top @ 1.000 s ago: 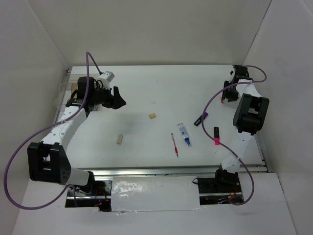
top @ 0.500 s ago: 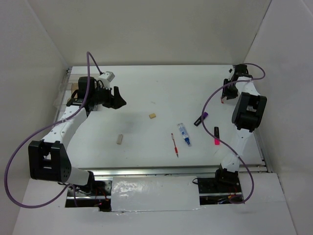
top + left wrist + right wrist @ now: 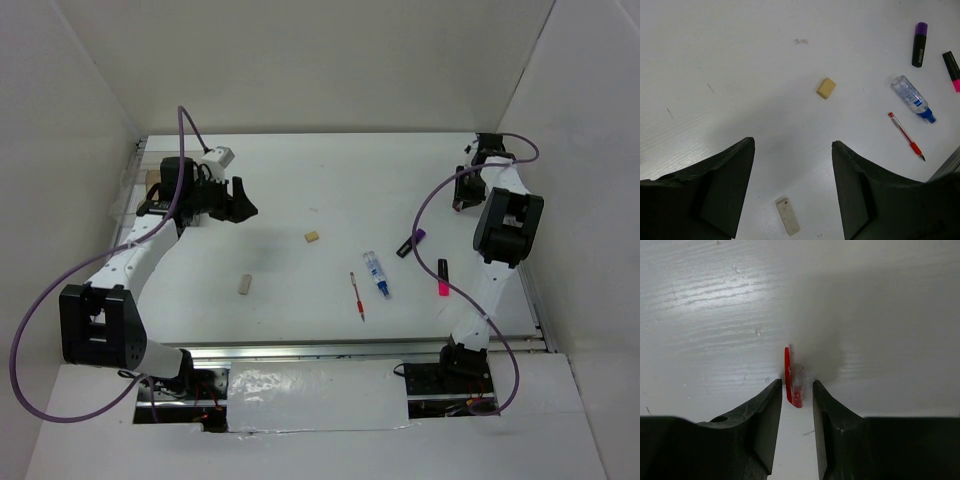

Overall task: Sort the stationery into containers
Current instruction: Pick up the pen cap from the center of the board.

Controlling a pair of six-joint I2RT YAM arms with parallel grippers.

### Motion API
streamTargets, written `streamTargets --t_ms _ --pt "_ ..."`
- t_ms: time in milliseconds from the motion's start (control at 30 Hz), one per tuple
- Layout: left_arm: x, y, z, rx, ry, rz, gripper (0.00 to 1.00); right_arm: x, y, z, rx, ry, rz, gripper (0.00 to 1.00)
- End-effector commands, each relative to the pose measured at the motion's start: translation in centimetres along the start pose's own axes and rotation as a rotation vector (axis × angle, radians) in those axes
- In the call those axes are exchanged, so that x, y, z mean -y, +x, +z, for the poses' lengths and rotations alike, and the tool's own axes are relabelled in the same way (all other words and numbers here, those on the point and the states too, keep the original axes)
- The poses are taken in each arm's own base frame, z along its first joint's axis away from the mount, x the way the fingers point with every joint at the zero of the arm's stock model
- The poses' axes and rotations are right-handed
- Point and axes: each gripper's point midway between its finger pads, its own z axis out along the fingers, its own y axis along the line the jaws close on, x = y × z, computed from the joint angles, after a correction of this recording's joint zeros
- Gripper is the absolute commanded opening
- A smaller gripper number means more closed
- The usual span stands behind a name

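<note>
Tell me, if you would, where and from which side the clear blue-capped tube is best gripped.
Grip the clear blue-capped tube across its clear body, about mid-length, coming straight down from above and closing across its width. It lies flat on the table, apart from the red pen, so both long sides look free, and the body seems wider than the blue cap.

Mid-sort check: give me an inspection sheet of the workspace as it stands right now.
Surface: white table, faint scuffs.
Job's things: square tan eraser, long tan eraser, red pen, blue-capped tube, purple marker and pink-black marker loose on the table; clear box at left edge, mostly hidden.
Clutter: nothing seen.
Grippers: left end effector open, empty; right end effector narrowly apart around a small red piece, grip unclear.
Cables: left purple cable; right purple cable crosses the markers in top view.
Surroundings: white walls.
</note>
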Motion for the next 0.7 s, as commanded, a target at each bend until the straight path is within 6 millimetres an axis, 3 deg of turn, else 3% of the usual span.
streamTargets --t_ms 0,233,400,433,500,533,600,633,667 --pt "-0.3 -0.5 0.1 0.019 0.005 0.017 0.75 -0.2 -0.1 0.2 -0.028 -0.002 -0.023 0.38" --pt "-0.8 -0.2 0.1 0.013 -0.002 0.01 0.75 -0.9 0.1 0.5 -0.05 -0.009 -0.06 0.25" --pt "-1.0 -0.4 -0.5 0.027 -0.01 0.006 0.75 -1.8 1.2 0.0 -0.07 -0.033 -0.086 0.09" --pt "-1.0 -0.5 -0.6 0.035 -0.009 0.003 0.74 -2.1 0.6 -1.0 -0.047 -0.039 -0.092 0.03" --pt "-0.8 -0.8 -1.2 0.056 0.0 0.003 0.74 -3.1 0.9 -1.9 -0.037 -0.071 -0.111 0.0" --pt "-0.7 -0.9 -1.5 0.065 0.0 0.001 0.74 -3.6 -0.1 -3.6 0.006 -0.079 -0.123 0.0" --pt "0.0 -1.2 -2.2 0.088 0.023 -0.003 0.73 -5.4 0.1 -5.2 0.023 -0.141 -0.162 0.0" --pt "-0.4 -1.5 -2.9 0.107 0.02 -0.015 0.73 -6.1 -0.7 -7.5 0.066 -0.161 -0.193 0.0" --pt "0.3 -1.8 -3.7 0.123 0.054 -0.013 0.72 -7.9 -0.3 -8.4 0.072 -0.215 -0.226 0.0"
